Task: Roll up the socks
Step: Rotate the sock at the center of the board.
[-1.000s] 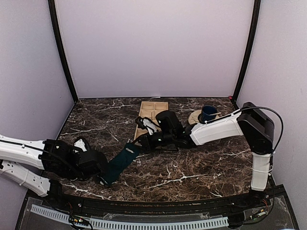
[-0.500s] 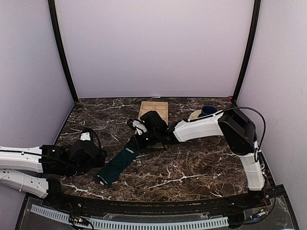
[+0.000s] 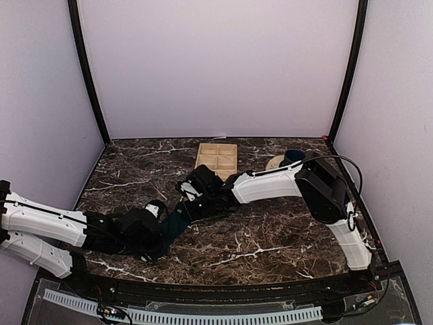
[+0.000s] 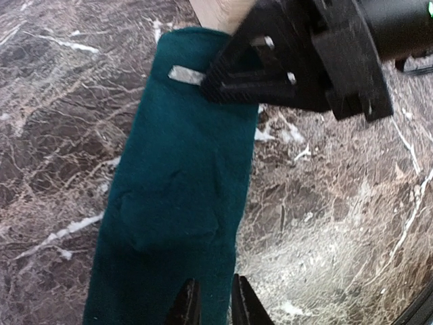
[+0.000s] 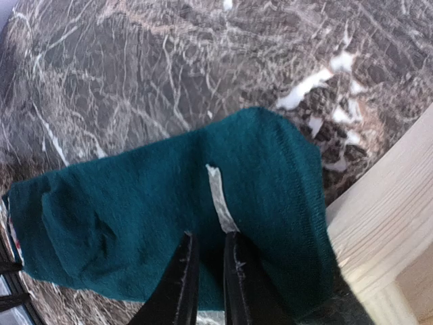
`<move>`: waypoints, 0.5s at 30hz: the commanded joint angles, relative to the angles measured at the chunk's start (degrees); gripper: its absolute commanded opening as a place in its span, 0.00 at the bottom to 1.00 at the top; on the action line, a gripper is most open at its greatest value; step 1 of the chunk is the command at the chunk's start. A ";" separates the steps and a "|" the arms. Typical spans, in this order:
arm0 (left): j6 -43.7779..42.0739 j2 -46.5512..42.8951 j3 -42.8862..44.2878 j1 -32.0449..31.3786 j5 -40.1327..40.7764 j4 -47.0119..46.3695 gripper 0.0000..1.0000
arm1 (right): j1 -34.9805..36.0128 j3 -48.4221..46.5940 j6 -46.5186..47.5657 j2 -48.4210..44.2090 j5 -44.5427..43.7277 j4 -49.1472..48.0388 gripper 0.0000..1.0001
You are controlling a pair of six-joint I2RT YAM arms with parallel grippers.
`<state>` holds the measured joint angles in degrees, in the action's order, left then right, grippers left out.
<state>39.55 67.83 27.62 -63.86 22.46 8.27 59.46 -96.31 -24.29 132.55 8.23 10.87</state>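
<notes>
A dark teal sock (image 3: 174,223) lies stretched on the marble table, running from near left to far right. My left gripper (image 3: 157,237) is at its near end. In the left wrist view the jaws (image 4: 213,305) stand nearly closed with the sock's (image 4: 183,176) right edge between them. My right gripper (image 3: 191,203) is shut on the far cuff end. The right wrist view shows its fingers (image 5: 206,271) pinching the sock (image 5: 135,203) beside a white label (image 5: 220,200). The right gripper also shows in the left wrist view (image 4: 284,68).
A wooden compartment tray (image 3: 216,157) stands just behind the right gripper, its corner close to the sock's cuff (image 5: 392,223). A dark blue cup (image 3: 294,159) sits on a plate (image 3: 276,164) at the back right. Purple walls enclose the table.
My left gripper swung right from the table's left side onto the sock's near end. My right gripper moved down onto the cuff end, and the sock stayed in much the same place.
</notes>
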 commanded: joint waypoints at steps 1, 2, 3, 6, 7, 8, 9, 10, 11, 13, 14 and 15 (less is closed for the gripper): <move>-2.35 2.13 -1.26 0.49 -4.19 -2.37 0.18 | 0.39 -3.86 -0.23 2.30 -1.05 4.60 0.13; -2.37 2.93 -1.17 0.56 -5.08 -2.27 0.16 | 0.39 -4.23 -0.18 2.80 -0.89 5.05 0.13; -2.16 3.71 -0.96 0.58 -5.78 -2.04 0.15 | 0.39 -5.02 -0.10 3.45 -0.65 5.52 0.13; -1.37 6.18 -0.43 0.62 -7.49 -0.90 0.13 | 0.39 -8.23 0.33 5.39 -0.27 7.28 0.13; -1.14 6.89 -0.38 0.58 -8.11 -0.63 0.13 | 0.39 -9.11 0.57 5.94 -0.24 7.84 0.13; -0.81 7.52 -0.29 0.73 -8.73 -0.29 0.12 | 0.39 -9.95 0.75 6.44 -0.19 8.32 0.14; -0.61 8.17 -0.17 0.75 -9.28 0.20 0.12 | 0.39 -10.80 0.93 7.07 -0.20 8.77 0.14; -0.31 8.67 -0.07 0.85 -9.66 0.48 0.12 | 0.39 -11.55 1.18 7.60 -0.25 9.25 0.14; -0.27 9.13 -0.10 0.94 -10.16 0.59 0.11 | 0.39 -12.45 1.44 8.04 -0.42 9.77 0.14; -0.25 9.83 -0.13 1.08 -11.07 0.48 0.11 | 0.39 -14.16 1.97 9.01 -0.49 10.78 0.14; -0.24 10.12 -0.12 1.21 -11.44 0.40 0.11 | 0.39 -14.98 2.16 9.49 -0.42 11.24 0.14; -0.45 10.32 -0.20 1.35 -12.18 0.14 0.11 | 0.41 -15.78 2.34 9.92 -0.45 11.68 0.14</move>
<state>38.79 76.36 27.75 -63.13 14.55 6.79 59.51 -109.30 -23.35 139.28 7.94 18.37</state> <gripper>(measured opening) 0.115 0.139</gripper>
